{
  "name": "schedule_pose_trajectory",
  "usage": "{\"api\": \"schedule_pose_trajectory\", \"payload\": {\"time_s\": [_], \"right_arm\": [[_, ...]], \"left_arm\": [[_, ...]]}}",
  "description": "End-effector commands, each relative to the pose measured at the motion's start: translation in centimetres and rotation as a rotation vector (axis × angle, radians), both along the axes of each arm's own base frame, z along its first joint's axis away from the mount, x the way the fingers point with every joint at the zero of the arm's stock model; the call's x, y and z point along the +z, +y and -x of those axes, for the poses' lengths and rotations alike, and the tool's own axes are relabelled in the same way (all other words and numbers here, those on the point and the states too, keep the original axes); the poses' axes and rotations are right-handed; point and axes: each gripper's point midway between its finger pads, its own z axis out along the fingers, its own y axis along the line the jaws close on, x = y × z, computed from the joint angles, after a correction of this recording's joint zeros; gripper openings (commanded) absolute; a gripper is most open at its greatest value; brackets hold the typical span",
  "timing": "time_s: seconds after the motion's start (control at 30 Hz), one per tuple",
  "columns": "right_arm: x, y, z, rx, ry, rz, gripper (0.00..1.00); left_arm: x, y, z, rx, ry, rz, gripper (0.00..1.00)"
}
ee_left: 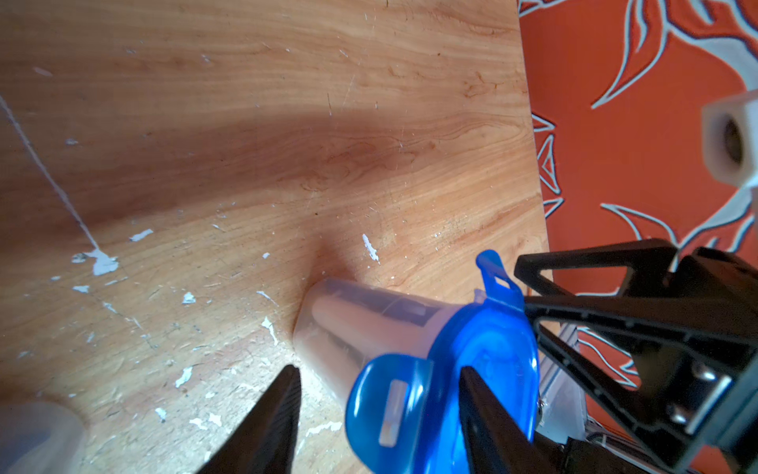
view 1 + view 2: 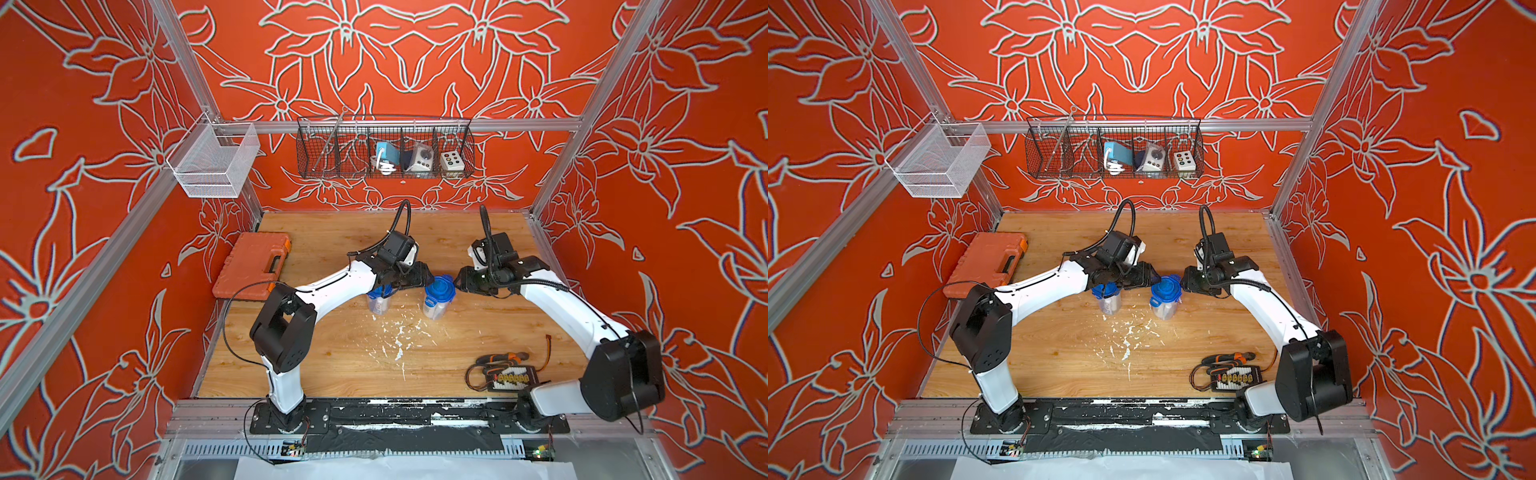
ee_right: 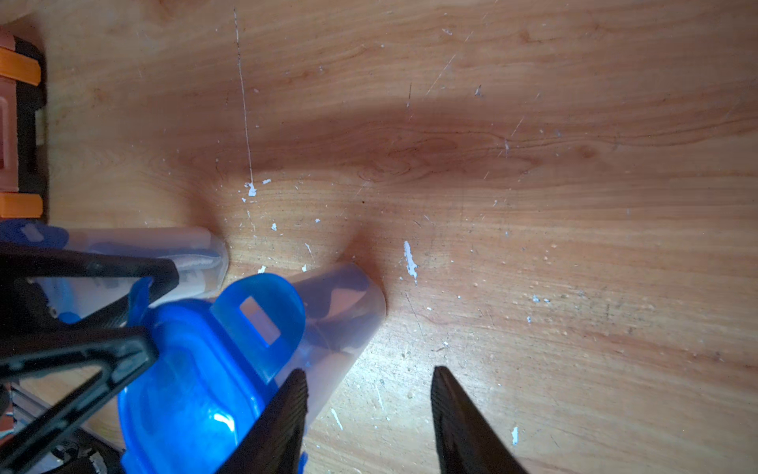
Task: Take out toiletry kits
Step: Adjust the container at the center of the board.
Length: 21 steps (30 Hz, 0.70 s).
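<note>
Two tall clear tubs with blue tabbed lids stand mid-table. The toiletry kits show only dimly, as white and dark shapes through the walls of the left tub (image 3: 135, 262) and the right tub (image 1: 361, 324). My left gripper (image 1: 379, 369) reaches over the left tub (image 2: 379, 303) to the right tub's blue lid (image 2: 440, 287). Its jaws stand apart around a raised lid tab (image 1: 389, 410), with a gap on one side. My right gripper (image 3: 371, 370) is open on the right tub's other side. One of its fingers (image 3: 287, 410) lies against the lid edge, with mostly table between the jaws.
An orange tool case (image 2: 253, 266) lies at the table's left edge. Pliers and a black charger with wires (image 2: 511, 376) sit at the front right. A black wire basket (image 2: 384, 149) and a white mesh basket (image 2: 216, 162) hang on the frame.
</note>
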Motion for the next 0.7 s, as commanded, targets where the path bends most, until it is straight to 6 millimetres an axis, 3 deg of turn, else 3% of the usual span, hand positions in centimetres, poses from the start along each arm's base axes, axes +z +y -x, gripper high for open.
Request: {"api": "schedule_pose_trajectory", "payload": {"time_s": [0.0, 0.3, 0.43, 0.67], "right_arm": [[-0.2, -0.1, 2.4, 0.018, 0.024, -0.025, 0.45], [-1.1, 0.0, 5.2, 0.023, 0.076, -0.068, 0.40], [-1.5, -0.5, 5.2, 0.004, 0.077, -0.048, 0.45], [-0.2, -0.9, 5.3, -0.006, 0.038, -0.045, 0.50]], "left_arm": [[-0.7, -0.3, 1.6, -0.036, 0.078, 0.023, 0.55], [0.6, -1.2, 2.2, -0.066, 0.076, 0.116, 0.53], [0.8, -1.6, 2.0, -0.078, 0.072, 0.124, 0.53], [1.1, -1.2, 2.4, -0.081, 0.059, 0.118, 0.58]]}}
